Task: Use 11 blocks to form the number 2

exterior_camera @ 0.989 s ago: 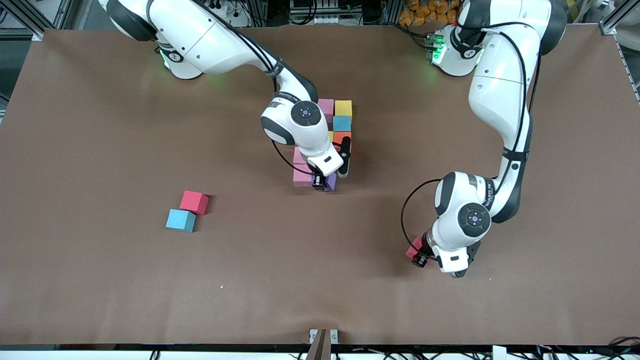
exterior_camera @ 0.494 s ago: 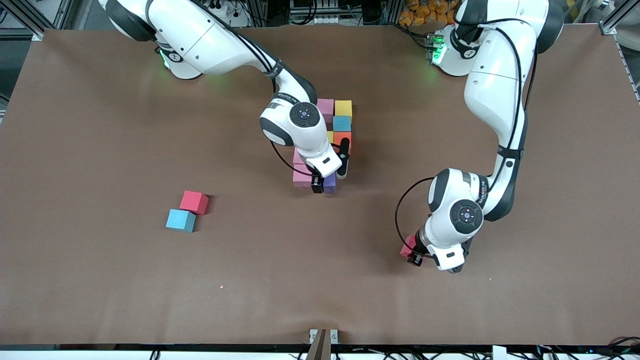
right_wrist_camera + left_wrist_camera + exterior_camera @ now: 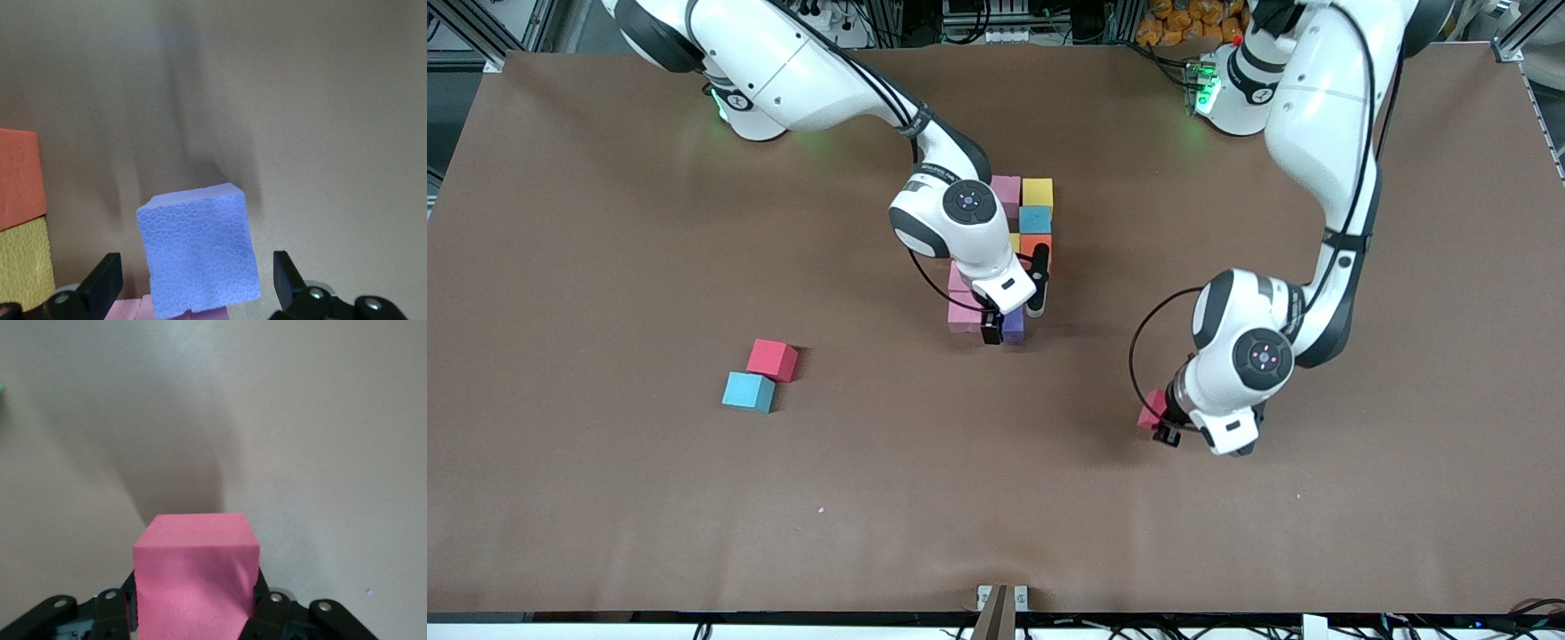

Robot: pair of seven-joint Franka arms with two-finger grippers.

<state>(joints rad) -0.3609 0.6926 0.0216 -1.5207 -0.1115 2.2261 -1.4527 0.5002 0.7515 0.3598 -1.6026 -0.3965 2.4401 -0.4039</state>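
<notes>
Counter: brown, matte surface, filling most of the front view.

Debris: one small pale speck lies on the counter toward the front camera; a second speck lies toward the left arm's end.

Bracket: small, light-coloured, fixed mid-way along the counter's nearest edge.

Orange items: a pile of rounded pieces off the counter's edge, by the bases.

Frame: aluminium profile at the corner.

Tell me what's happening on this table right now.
Two arms are building a figure from foam cubes. The right gripper has its fingers spread around a purple cube at the part-built cluster. The left gripper holds a pink cube above bare table. A red cube and blue cube wait aside.
</notes>
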